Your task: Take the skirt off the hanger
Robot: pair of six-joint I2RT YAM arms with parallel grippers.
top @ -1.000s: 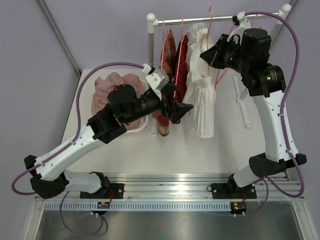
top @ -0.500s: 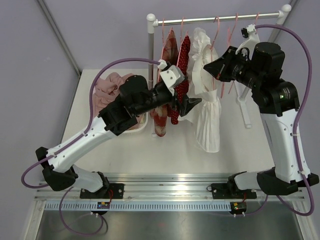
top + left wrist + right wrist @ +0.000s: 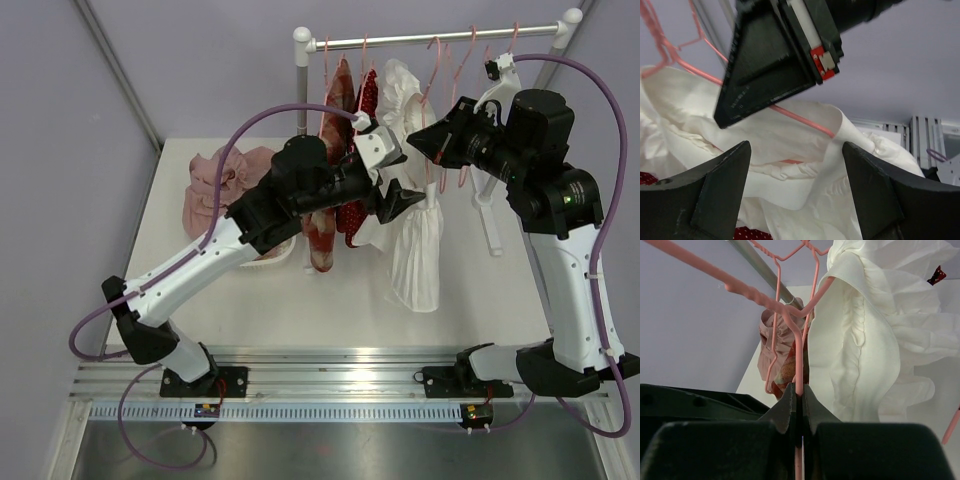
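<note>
The white skirt (image 3: pixel 415 250) still hangs on the pink hanger (image 3: pixel 799 355), nothing freed yet (so the real work remains): the right tool (image 3: pixel 799 401) pinches the hanger's wire, while the left tool (image 3: pixel 795 156) gapes open just below the hanger, gripping nothing.

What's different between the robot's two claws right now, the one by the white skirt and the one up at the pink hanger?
The left gripper has its jaws wide apart, while the right gripper is pinched shut. The left gripper holds nothing, with the white skirt just ahead of its fingers. The right gripper clamps the wire of the pink hanger. Both are black, two-fingered and working at the same garment.
</note>
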